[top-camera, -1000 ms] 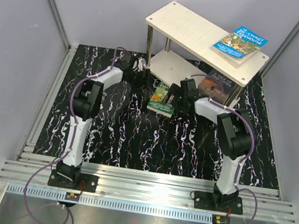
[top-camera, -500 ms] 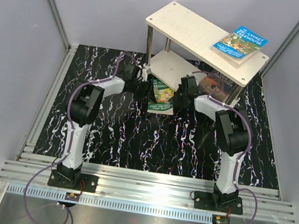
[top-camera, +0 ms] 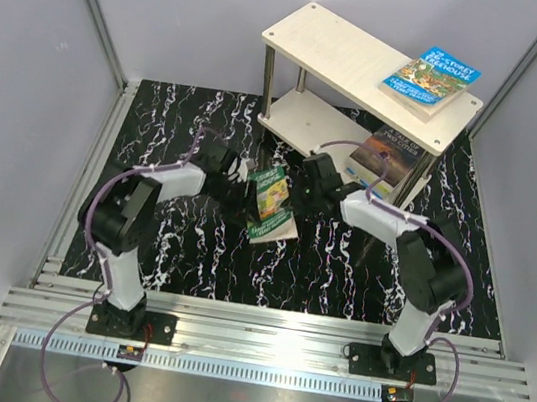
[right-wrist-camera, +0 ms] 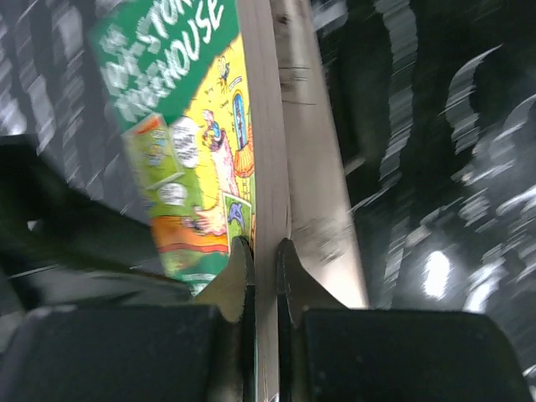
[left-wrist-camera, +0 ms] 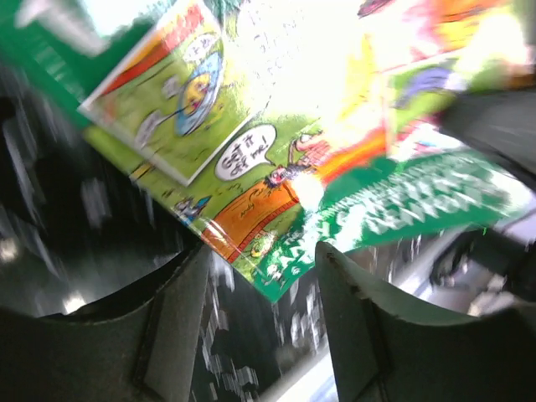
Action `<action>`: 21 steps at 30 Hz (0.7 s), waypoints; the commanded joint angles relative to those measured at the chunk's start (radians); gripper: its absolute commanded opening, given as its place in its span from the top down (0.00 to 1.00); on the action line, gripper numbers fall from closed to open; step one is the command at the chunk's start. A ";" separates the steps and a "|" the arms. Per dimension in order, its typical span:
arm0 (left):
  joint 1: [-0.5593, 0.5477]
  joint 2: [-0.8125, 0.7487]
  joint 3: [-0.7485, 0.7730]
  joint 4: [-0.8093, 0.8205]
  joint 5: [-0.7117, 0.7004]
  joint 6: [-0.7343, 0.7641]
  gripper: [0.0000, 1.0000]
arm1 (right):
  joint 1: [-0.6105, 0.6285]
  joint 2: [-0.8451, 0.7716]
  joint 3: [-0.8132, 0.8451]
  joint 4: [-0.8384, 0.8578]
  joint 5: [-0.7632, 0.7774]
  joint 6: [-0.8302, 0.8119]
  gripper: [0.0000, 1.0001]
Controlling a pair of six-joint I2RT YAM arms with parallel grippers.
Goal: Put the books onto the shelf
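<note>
Right hand (right-wrist-camera: pixel 264 249) is clamped tight on the page edge of the green illustrated paperback (top-camera: pixel 269 187), fingers nearly meeting. Book is tilted, raised off the black white-veined table (top-camera: pixel 190 250), between the two arms. Its page block runs alongside in the right wrist view. Left hand (left-wrist-camera: pixel 260 260) has its jaws apart, with the green cover's bottom corner just above the gap and no contact visible; that view is blurred. The green book is in front of the two-tier pale plywood shelf with silver posts (top-camera: pixel 332 47), not on it. Bright blue Treehouse paperback (top-camera: pixel 431 76) lies on the top board, right end. Dark brown paperback (top-camera: pixel 387 150) is on the lower board, right side.
</note>
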 commanded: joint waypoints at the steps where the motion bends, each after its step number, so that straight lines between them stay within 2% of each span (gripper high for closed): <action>1: -0.057 -0.177 -0.039 -0.060 0.061 -0.068 0.45 | 0.108 -0.142 0.030 0.018 -0.108 0.036 1.00; 6: -0.057 -0.368 -0.001 -0.152 -0.021 -0.108 0.44 | 0.142 -0.276 0.106 -0.056 -0.065 0.002 1.00; 10: -0.054 -0.458 0.125 -0.244 -0.108 -0.122 0.40 | 0.142 -0.355 0.195 -0.107 -0.016 -0.029 1.00; 13: -0.038 -0.524 0.224 -0.328 -0.192 -0.123 0.29 | 0.144 -0.405 0.281 -0.154 0.016 -0.059 1.00; 14: -0.037 -0.563 0.247 -0.373 -0.241 -0.125 0.19 | 0.144 -0.418 0.307 -0.172 0.022 -0.073 1.00; 17: -0.025 -0.647 0.306 -0.442 -0.341 -0.131 0.01 | 0.144 -0.423 0.447 -0.229 0.042 -0.125 1.00; 21: -0.024 -0.780 0.269 -0.474 -0.438 -0.172 0.01 | 0.144 -0.412 0.664 -0.275 0.111 -0.211 1.00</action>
